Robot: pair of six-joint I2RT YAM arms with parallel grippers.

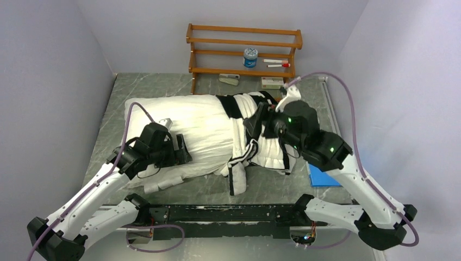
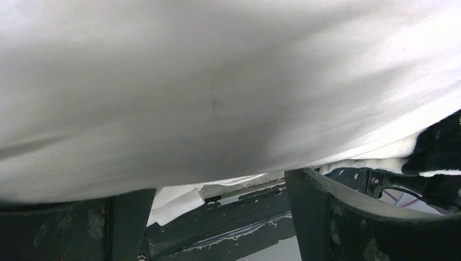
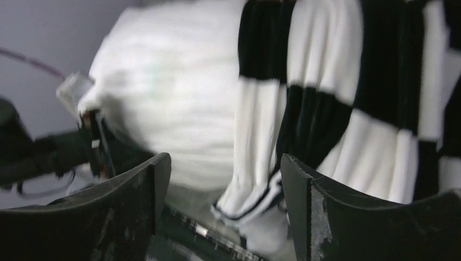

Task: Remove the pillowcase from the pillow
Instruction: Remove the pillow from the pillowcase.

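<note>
The white pillow (image 1: 185, 122) lies across the table. Its left half is bare. The black-and-white checkered pillowcase (image 1: 266, 147) is bunched over its right end, and the striped edge hangs toward the near side. My left gripper (image 1: 182, 150) is open at the pillow's near edge. In the left wrist view the pillow (image 2: 217, 92) fills the view above the spread fingers of the left gripper (image 2: 217, 182). My right gripper (image 1: 254, 122) is open just above the bunched pillowcase. In the right wrist view the pillowcase (image 3: 348, 109) and its striped hem show between and beyond the right gripper (image 3: 224, 160).
A wooden shelf (image 1: 244, 49) stands at the back with a blue-and-white jar (image 1: 250, 57) and markers. Small white items (image 1: 229, 79) lie in front of it. A blue flat pad (image 1: 321, 176) lies under my right arm. A black bar (image 1: 228, 215) runs along the near edge.
</note>
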